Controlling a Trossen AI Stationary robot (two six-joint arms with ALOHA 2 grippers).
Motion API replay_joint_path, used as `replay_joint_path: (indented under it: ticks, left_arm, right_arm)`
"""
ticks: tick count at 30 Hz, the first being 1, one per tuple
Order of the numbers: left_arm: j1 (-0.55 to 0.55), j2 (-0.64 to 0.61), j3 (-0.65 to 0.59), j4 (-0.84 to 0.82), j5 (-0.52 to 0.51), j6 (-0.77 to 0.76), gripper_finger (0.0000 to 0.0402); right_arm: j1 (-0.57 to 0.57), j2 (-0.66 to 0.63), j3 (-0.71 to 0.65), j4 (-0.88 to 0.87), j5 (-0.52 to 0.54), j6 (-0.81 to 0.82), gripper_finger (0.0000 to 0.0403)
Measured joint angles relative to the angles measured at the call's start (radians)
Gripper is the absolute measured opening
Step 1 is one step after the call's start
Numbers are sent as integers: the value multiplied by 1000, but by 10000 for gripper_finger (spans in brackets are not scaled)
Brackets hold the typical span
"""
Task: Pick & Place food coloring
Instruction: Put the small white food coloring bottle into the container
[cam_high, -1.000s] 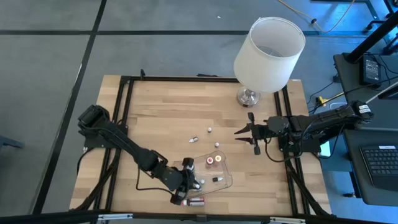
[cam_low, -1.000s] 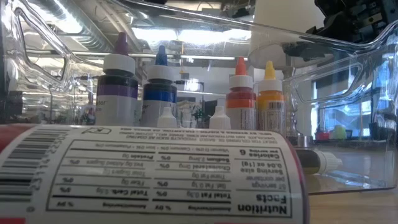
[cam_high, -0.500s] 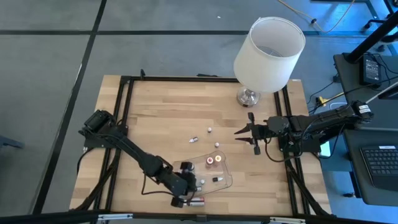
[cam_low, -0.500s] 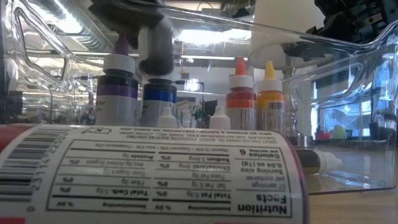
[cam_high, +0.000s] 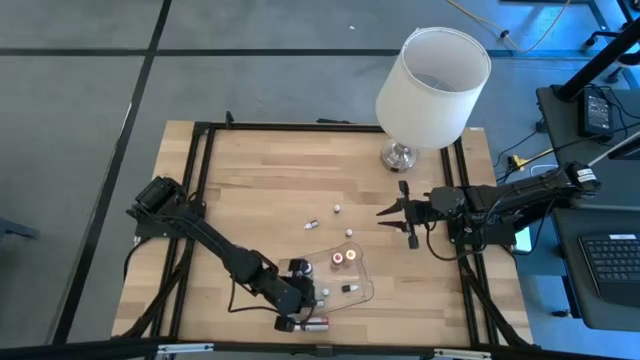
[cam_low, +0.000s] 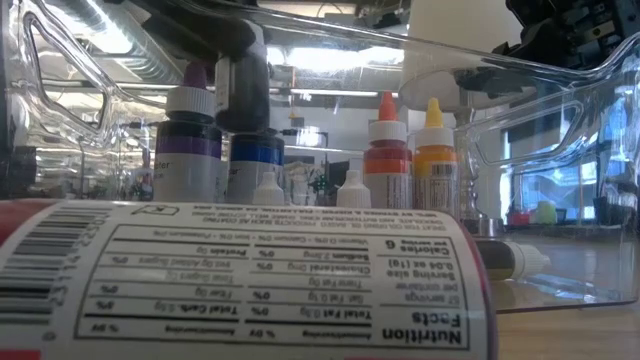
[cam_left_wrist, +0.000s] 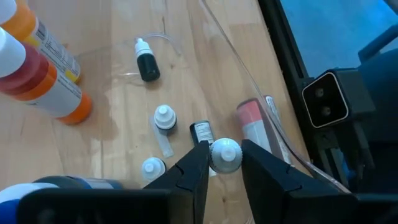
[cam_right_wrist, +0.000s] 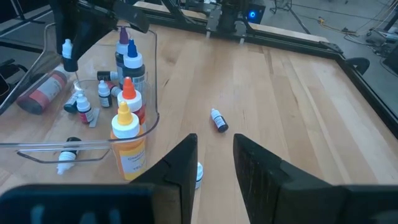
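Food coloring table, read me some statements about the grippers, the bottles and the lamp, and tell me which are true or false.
1. The left gripper holds a small white-capped bottle between its fingers. True.
2. The right gripper is reaching into the clear tray. False: it hovers open over bare table, to the right of the tray.
3. The orange-capped bottle and the yellow bottle stand upright, side by side. True.
4. The white lamp lies tipped over on the table. False: it stands upright near the far right corner.
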Motion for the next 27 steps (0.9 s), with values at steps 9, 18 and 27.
replay_joint_path:
  ticks: [9,18,27]
  left_arm:
    - [0,0,0,0,0,1,94]
    - [2,-26,-2,-17,2,108,97]
    - [-21,-267,-43,-73,-179,107,93]
  right_arm:
    - [0,0,0,0,0,0,107]
    - [0,0,0,0,0,0,107]
    - [0,0,0,0,0,2,107]
